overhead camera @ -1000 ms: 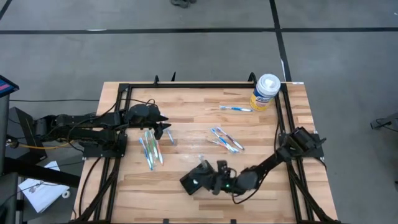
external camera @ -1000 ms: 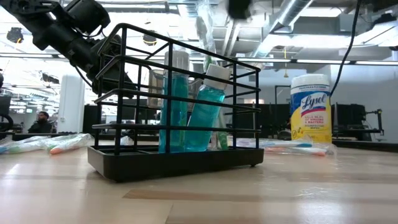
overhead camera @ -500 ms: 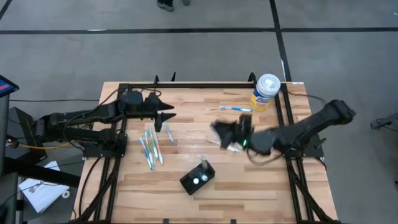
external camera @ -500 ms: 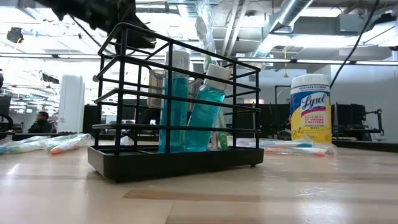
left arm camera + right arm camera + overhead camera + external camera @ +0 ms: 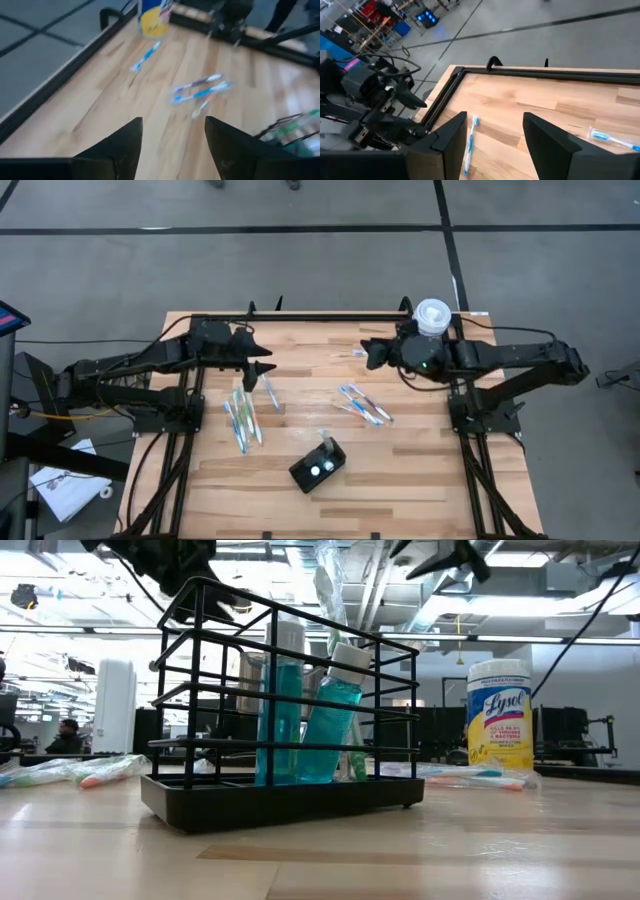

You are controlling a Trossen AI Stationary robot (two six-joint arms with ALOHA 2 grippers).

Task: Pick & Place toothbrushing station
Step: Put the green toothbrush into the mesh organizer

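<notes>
The right jaws (image 5: 372, 353) have let go of the station (image 5: 318, 467) and swung away to the far side of the desk (image 5: 420, 480), beside the canister (image 5: 428, 327); they stand apart and empty. The station sits alone, well clear of them, near the front edge. The left jaws (image 5: 262, 365) hover apart over loose toothbrushes (image 5: 243, 416). The placing looks done.

The black wire-rack toothbrushing station (image 5: 285, 715) holds teal-blue bottles with white caps (image 5: 322, 720). The round wipes canister (image 5: 499, 716) is white and yellow, sitting on a pale striped wood tabletop (image 5: 400, 470).
</notes>
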